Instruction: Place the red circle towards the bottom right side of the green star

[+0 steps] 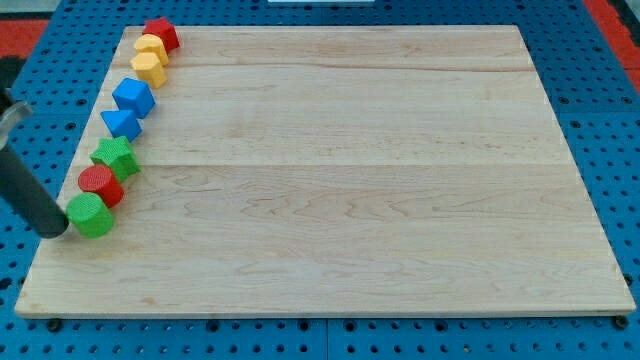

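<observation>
The red circle (100,185) lies near the board's left edge, touching the green star (116,156) just above it and a green round block (90,215) just below it. My rod comes in from the view's left. My tip (55,231) rests at the board's left edge, right against the left side of the green round block and below-left of the red circle.
More blocks run up the left edge: a blue triangle (122,123), a blue block (133,96), two yellow blocks (150,69) (152,46) and a red block (161,33) at the top. The wooden board (340,180) lies on a blue perforated table.
</observation>
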